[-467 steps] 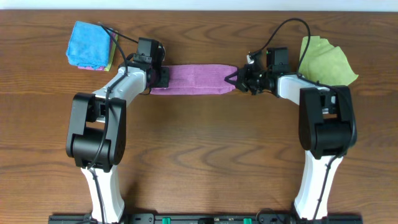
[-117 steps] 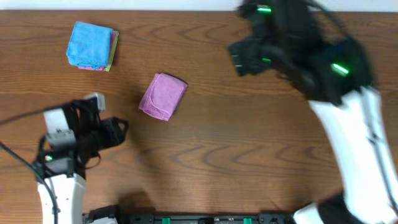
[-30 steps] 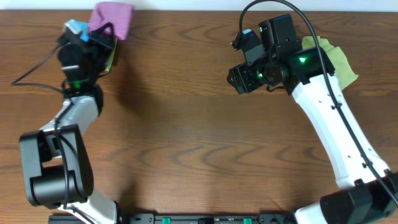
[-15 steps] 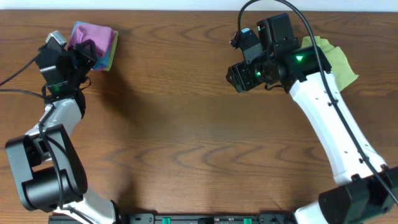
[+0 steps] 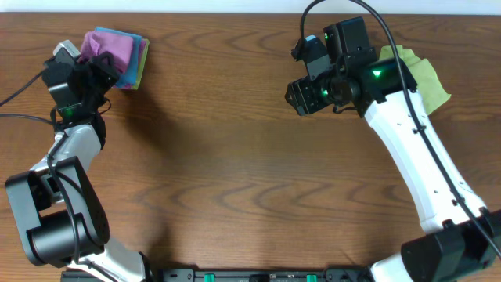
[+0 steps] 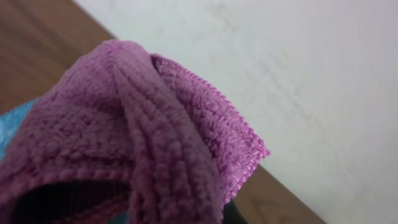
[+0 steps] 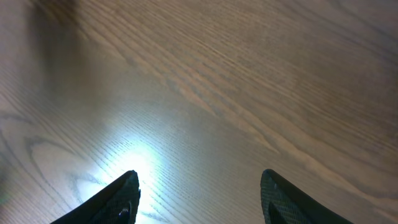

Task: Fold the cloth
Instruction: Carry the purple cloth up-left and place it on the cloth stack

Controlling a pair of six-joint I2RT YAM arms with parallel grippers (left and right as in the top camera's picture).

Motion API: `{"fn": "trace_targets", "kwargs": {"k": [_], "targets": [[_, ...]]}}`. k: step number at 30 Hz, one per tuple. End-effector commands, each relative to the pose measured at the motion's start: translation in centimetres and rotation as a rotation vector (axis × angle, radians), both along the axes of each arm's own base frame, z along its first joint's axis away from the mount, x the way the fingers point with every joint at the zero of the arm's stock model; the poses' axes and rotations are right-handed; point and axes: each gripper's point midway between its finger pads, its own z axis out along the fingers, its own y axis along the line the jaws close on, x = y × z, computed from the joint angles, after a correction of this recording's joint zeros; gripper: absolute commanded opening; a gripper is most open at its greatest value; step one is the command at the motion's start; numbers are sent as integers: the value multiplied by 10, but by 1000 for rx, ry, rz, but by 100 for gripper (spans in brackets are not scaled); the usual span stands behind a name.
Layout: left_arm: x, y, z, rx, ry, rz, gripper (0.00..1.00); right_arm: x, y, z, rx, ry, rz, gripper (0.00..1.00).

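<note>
**Cloth** [image 5: 109,45]: purple, bunched into a folded bundle. It sits at the far left corner of the table [image 5: 235,180], raised over the blue cloth [image 5: 135,56] and overlapping it in the overhead view. Whether the two touch cannot be told. In the left wrist view the cloth [image 6: 143,143] fills the lower left of the frame, with its stitched edge on the right, a sliver of blue at the left edge and a white wall [image 6: 298,74] behind.

**Left gripper** [image 5: 99,64]: closed tight on the near-left part of the cloth. Its fingers are hidden by fabric in the wrist view.

**Right gripper** [image 5: 301,95]: far side, right of centre, above bare wood and well apart from the cloth. The jaws are parted with nothing between them. The wrist view shows both fingertips [image 7: 124,198] over plain table with a glare spot.

**Blue cloth**: folded, far left, with yellow-green and pink edges showing at its right side.

**Green cloth** [image 5: 415,74]: far right, rumpled, partly behind the right arm.
</note>
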Motion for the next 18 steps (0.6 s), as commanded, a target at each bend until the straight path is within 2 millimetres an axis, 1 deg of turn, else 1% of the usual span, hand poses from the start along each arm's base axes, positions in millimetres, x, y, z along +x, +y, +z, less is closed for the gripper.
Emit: {"fn": "trace_targets", "kwargs": {"k": [1, 5, 8, 11, 15, 18], "targets": [[5, 3, 31, 47, -90, -13, 6, 0, 3, -1, 10, 10, -9, 62], [6, 4, 34, 53, -107, -11, 6, 0, 3, -1, 11, 11, -12, 61], [9, 5, 26, 48, -93, -12, 5, 1, 4, 0, 16, 6, -17, 61], [15, 1, 19, 26, -88, -41, 6, 4, 5, 1, 28, 2, -33, 60], [29, 0, 21, 8, -113, -75, 6, 4, 5, 1, 29, 4, -37, 59], [30, 1, 18, 3, -102, -71, 6, 2, 4, 1, 32, 13, -46, 59]]}}
